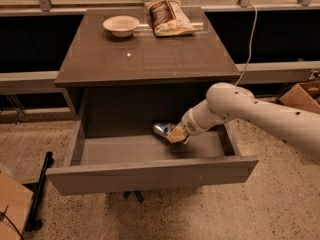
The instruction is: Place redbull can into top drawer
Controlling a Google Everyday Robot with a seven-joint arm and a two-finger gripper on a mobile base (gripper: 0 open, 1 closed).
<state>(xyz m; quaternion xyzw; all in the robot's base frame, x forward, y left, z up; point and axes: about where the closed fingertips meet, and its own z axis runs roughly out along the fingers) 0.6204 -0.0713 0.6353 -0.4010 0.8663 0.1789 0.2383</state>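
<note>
The top drawer (pixel 150 175) is pulled open, its flat grey front towards me and its light grey inside showing. My gripper (pixel 175 133) reaches in from the right, over the drawer's back middle. It is opening around the redbull can (pixel 163 129), which lies sideways with its shiny silver end pointing left, just above the drawer floor. The white arm (pixel 260 116) crosses the drawer's right wall.
On the cabinet top (pixel 150 54) stand a white bowl (pixel 121 25) and a brown-and-yellow snack bag (pixel 168 17). A cardboard box (pixel 302 95) sits on the floor at the right. A black stand (pixel 40 194) lies at the lower left. A white cable (pixel 250 39) hangs behind.
</note>
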